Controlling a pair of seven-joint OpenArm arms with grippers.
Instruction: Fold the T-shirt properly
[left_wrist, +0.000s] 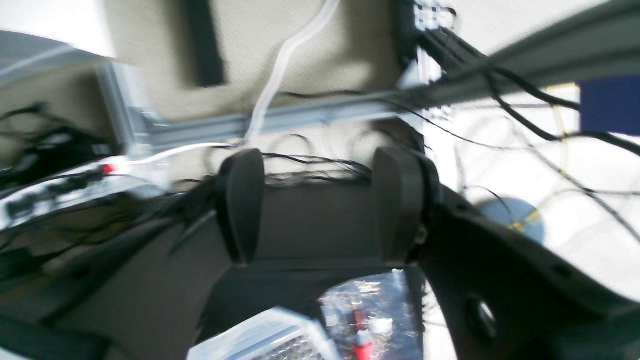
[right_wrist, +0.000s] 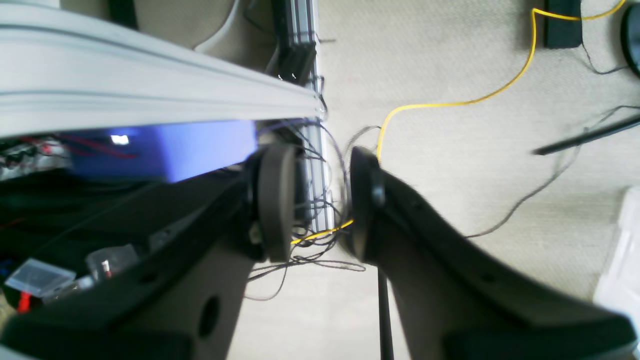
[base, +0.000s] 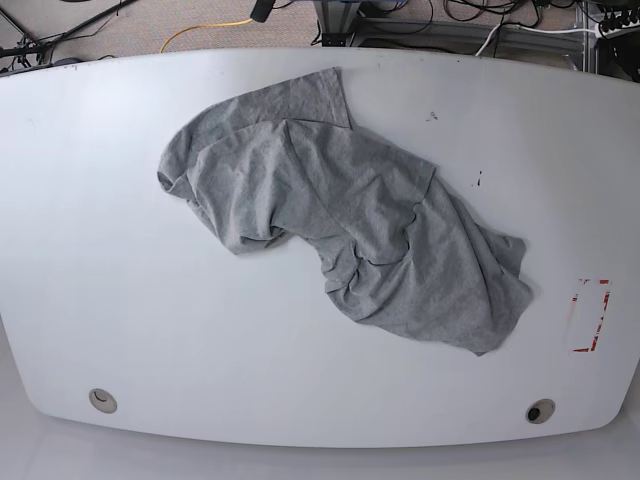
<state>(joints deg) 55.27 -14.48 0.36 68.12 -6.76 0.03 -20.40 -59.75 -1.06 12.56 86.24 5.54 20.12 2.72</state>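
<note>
In the left wrist view, we see the left gripper (left_wrist: 320, 205) with its two dark fingers (left_wrist: 241, 205) spread wide apart and nothing between them. Behind it lie a metal frame rail (left_wrist: 320, 116), tangled black cables and beige carpet; the view is blurred.

In the right wrist view, the right gripper (right_wrist: 317, 205) has its fingers (right_wrist: 272, 200) parted by a narrower gap, holding nothing. Beyond it a yellow cable (right_wrist: 450, 104) crosses the carpet.

In the base view, neither gripper shows. The T-shirt (base: 345, 215) lies crumpled on the white surface (base: 120, 300), its long axis running from upper left to lower right, one sleeve toward the far edge. Red marks (base: 590, 315) sit near the surface's right edge.
</note>
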